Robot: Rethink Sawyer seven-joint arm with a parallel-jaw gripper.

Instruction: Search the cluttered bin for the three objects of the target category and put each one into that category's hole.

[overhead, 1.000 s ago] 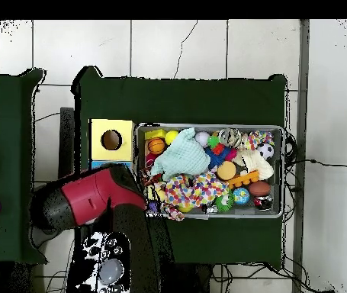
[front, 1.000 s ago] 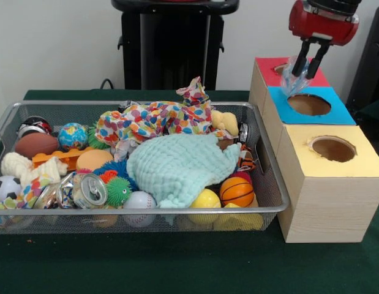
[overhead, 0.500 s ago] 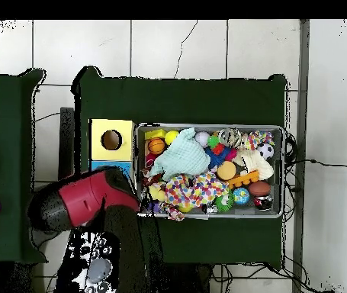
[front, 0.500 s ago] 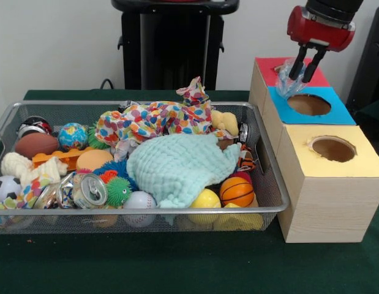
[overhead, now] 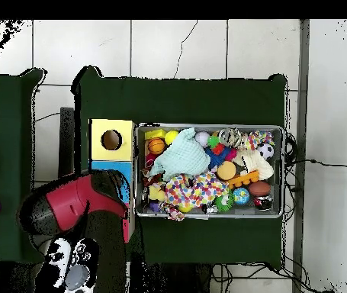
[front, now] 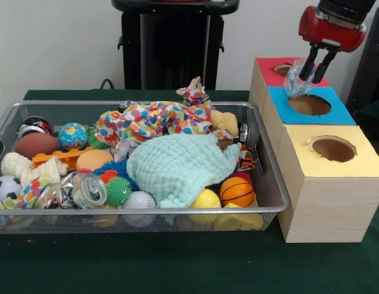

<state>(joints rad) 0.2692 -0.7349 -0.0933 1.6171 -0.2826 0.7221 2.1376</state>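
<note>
My gripper (front: 314, 77) hangs at the top right of the front view, shut on a clear crinkled plastic bottle (front: 297, 81). The bottle hangs just above the far left edge of the blue-surround hole (front: 309, 105) in the middle section of the pale wooden box (front: 324, 202). The wire mesh bin (front: 140, 212) stands left of the box, full of toys and cloths. I cannot make out any other clear bottle in it. In the overhead view the red arm head (overhead: 69, 214) covers the gripper, the bottle and part of the blue section. The bin (overhead: 210, 127) shows to its right.
The red-surround hole (front: 283, 69) lies behind the blue one and the yellow-surround hole (front: 333, 149) in front of it. In the bin are a silver soda can (front: 89, 190), a mint cloth (front: 177, 165), a spotted cloth (front: 152, 119) and several balls. The black pedestal (front: 174, 43) stands behind.
The gripper, still holding the bottle, swung a little left and back, then moved right to above the blue hole's far edge. In the overhead view the arm head drew down and left.
</note>
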